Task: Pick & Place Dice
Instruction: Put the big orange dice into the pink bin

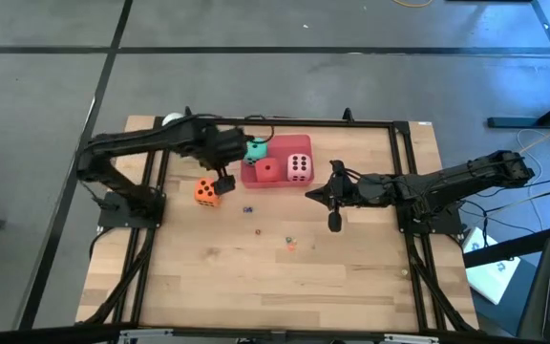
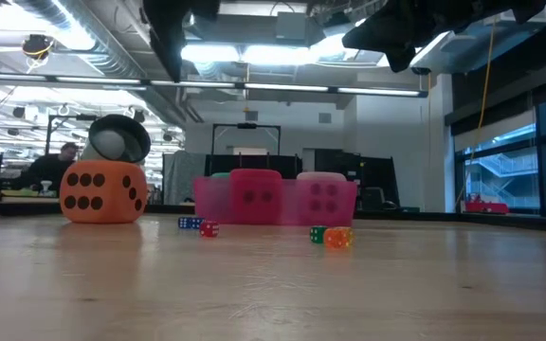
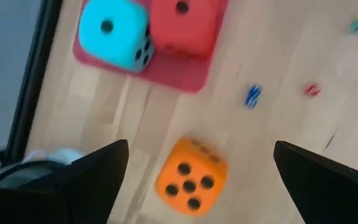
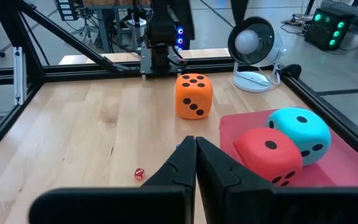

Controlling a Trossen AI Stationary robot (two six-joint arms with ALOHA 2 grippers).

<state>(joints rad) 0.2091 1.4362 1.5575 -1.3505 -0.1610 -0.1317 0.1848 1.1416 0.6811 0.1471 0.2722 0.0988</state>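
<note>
The orange die [image 1: 206,192] [image 3: 190,178] rests on the wooden table, to the left of the pink tray [image 1: 277,182]. In the tray sit the teal-green die [image 1: 256,149] [image 3: 114,34], the red die [image 1: 270,170] [image 4: 268,153] and the pale pink die [image 1: 298,167] [image 2: 322,197]. My left gripper [image 1: 227,174] [image 3: 201,144] hangs open above the table, between the orange die and the tray, holding nothing. My right gripper [image 1: 313,195] [image 4: 195,155] is shut and empty, held above the table to the right of the tray and pointing toward it.
Tiny coloured dice [image 1: 248,207] [image 1: 291,244] [image 2: 338,237] lie scattered on the wood in front of the tray. A round white and black device [image 1: 172,120] [image 4: 252,43] stands at the far left corner. A black frame [image 1: 160,191] runs around the table.
</note>
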